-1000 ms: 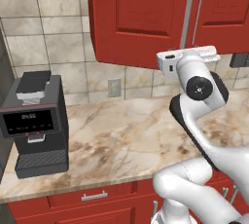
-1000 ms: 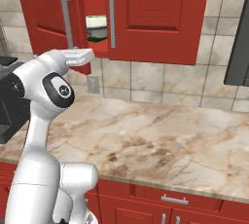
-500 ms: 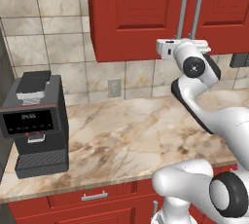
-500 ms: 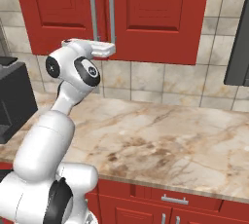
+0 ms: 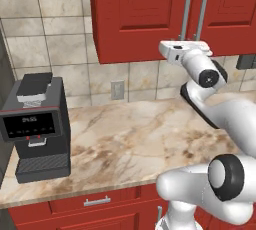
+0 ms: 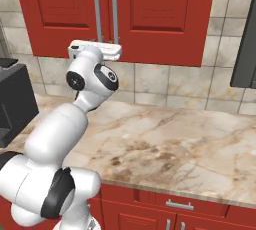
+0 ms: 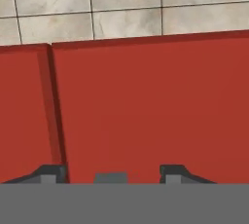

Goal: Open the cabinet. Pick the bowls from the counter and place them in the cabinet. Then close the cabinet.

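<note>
The cabinet point(image 6: 115, 11) stood directly in front of the pincer point(image 7: 114, 173), both doors shut flush. Its panelled doors looked rigid and heavy enough to swing steadily on their hinges; the long grey handles point(image 6: 106, 11) just above the pincer were the natural place to grip. The pincer's fingertips point(image 7: 171, 172) were spread apart against the red door's lower edge, pinching nothing. The table point(image 6: 200, 149) lay well below.

base views flank arm, hand view close on cabinet point(image 7: 146, 111)
</note>
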{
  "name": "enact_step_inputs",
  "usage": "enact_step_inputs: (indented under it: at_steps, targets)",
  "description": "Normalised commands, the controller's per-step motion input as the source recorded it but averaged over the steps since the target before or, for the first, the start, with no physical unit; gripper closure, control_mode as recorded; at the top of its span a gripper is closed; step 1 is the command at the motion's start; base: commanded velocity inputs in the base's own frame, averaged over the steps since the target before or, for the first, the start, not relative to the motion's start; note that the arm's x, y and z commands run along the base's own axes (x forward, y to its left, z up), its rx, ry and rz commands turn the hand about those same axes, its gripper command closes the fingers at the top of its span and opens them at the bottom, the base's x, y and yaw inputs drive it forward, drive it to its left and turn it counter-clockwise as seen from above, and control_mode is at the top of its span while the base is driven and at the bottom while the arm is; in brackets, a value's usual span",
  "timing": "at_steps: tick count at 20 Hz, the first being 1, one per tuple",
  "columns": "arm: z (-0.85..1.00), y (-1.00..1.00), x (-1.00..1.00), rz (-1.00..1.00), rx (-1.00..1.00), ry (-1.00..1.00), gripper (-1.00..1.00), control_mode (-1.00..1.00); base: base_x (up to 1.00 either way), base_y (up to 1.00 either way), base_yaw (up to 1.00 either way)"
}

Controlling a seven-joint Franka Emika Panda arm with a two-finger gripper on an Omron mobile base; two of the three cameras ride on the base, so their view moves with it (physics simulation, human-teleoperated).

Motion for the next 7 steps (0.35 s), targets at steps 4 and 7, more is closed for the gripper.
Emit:
enact_step_inputs:
  at_steps: [4,7]
  targets:
    - [-0.14,0.0,0.2,0.04,0.04,0.0,-1.0,-1.0,0.0,0.0,0.0]
    - [0.0,0.0,0.0,0.0,0.0,0.0,-1.0,-1.0,0.0,0.0,0.0]
